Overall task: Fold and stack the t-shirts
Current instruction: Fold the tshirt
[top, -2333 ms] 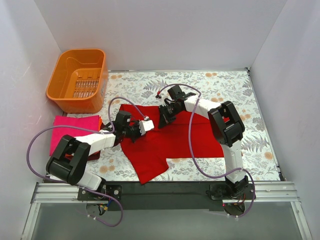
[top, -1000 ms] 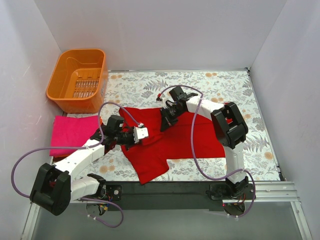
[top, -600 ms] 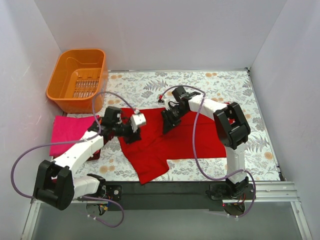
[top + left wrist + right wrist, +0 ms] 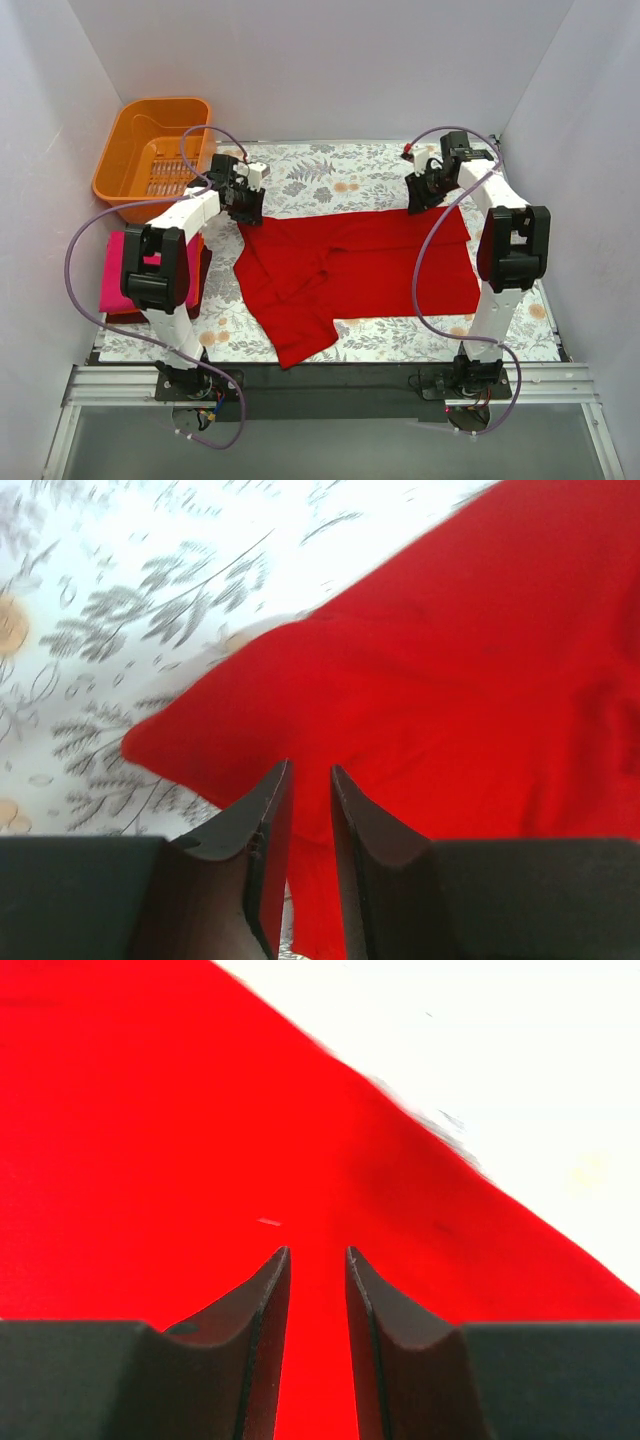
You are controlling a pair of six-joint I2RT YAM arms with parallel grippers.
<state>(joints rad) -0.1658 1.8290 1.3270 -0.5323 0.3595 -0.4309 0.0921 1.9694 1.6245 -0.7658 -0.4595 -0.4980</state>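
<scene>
A bright red t-shirt (image 4: 350, 260) lies spread across the floral cloth, its far edge pulled straight and one sleeve hanging toward the near edge. My left gripper (image 4: 248, 207) is at the shirt's far-left corner. In the left wrist view its jaws (image 4: 308, 770) stand narrowly apart with red cloth (image 4: 450, 660) between them. My right gripper (image 4: 422, 197) is at the far-right edge. In the right wrist view (image 4: 317, 1252) its jaws are also narrow, with red cloth (image 4: 150, 1110) filling the gap. A folded magenta-pink t-shirt (image 4: 125, 262) lies at the far left, partly under the left arm.
An orange slotted basket (image 4: 155, 150) stands at the back left, just beyond my left gripper. The grey-and-orange floral cloth (image 4: 340, 175) covers the table. White walls close in the left, back and right sides. A dark edge shows under the pink shirt.
Both grippers have moved apart and toward the back, left to the far left, right to the far right. The red shirt's far edge is now drawn out straight and wide.
</scene>
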